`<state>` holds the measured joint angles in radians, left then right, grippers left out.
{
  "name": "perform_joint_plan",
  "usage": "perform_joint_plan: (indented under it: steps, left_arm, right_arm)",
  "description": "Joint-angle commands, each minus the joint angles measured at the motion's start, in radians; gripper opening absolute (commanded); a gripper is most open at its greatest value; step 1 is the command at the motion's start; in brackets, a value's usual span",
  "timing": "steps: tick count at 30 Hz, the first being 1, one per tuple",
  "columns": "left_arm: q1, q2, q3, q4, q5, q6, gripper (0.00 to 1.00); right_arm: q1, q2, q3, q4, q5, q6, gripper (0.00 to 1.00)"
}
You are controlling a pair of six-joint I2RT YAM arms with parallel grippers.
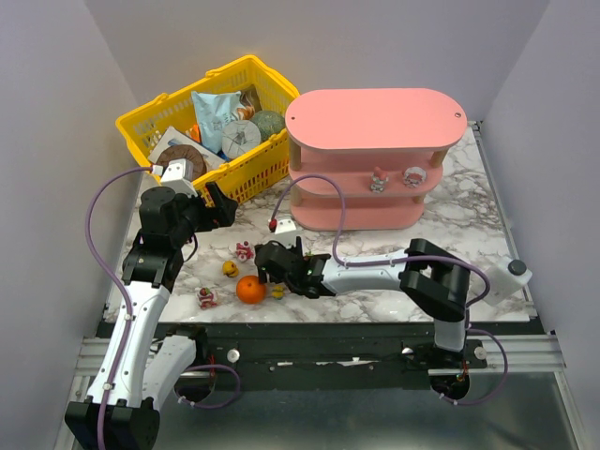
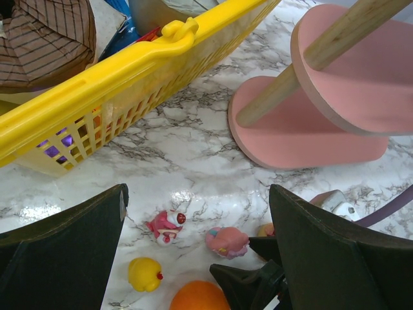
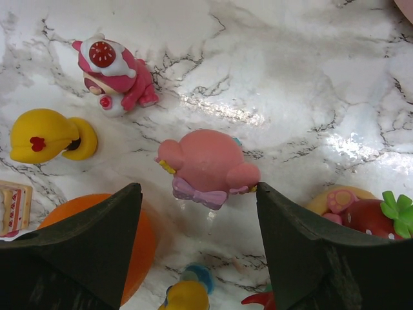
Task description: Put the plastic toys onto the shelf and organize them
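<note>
A round pink toy with a purple bow [image 3: 206,166] lies on the marble just ahead of my right gripper [image 3: 199,194], which is open; its right fingertip [image 3: 271,200] touches the toy's edge. Around it lie a pink strawberry-capped toy [image 3: 113,74], a yellow toy [image 3: 48,135], a strawberry toy [image 3: 361,210] and a yellow-and-blue toy [image 3: 190,290]. My left gripper [image 2: 197,194] hangs open above the same cluster, holding nothing, in front of the basket and left of the pink shelf [image 1: 375,122]. Two toys [image 1: 379,180] [image 1: 413,176] stand on the shelf's middle tier.
An orange ball [image 1: 250,290] rests beside the right gripper [image 1: 267,261]. The yellow basket [image 1: 272,159] of packaged goods stands at the back left, next to the shelf. The right arm's white wrist camera is before the shelf's bottom tier. A red-pink toy [image 1: 205,298] sits near the front edge.
</note>
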<state>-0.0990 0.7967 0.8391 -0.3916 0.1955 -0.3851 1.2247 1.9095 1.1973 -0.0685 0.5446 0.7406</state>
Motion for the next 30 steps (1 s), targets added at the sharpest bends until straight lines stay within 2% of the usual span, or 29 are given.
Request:
perform_joint_plan:
  steps: [1, 11, 22, 25, 30]
  left_arm:
    - [0.005, -0.008, -0.005, 0.005, 0.015, 0.012, 0.99]
    - [0.005, -0.008, -0.006, 0.005, 0.015, 0.011, 0.99]
    - [0.005, -0.007, -0.006, 0.003, 0.015, 0.011, 0.99]
    - [0.005, -0.008, -0.005, 0.003, 0.015, 0.011, 0.99]
    - [0.005, -0.007, -0.006, 0.003, 0.015, 0.012, 0.99]
  right_arm:
    - [0.006, 0.037, 0.031, 0.007, 0.046, 0.002, 0.77]
    - [0.001, 0.075, 0.067, 0.003, 0.117, -0.015, 0.73]
    - [-0.021, 0.039, 0.053, -0.011, 0.106, -0.021, 0.38]
    - [-0.019, 0.011, 0.041, -0.011, 0.126, -0.033, 0.33]
    - [-0.024, -0.052, 0.025, -0.024, 0.155, -0.063, 0.3]
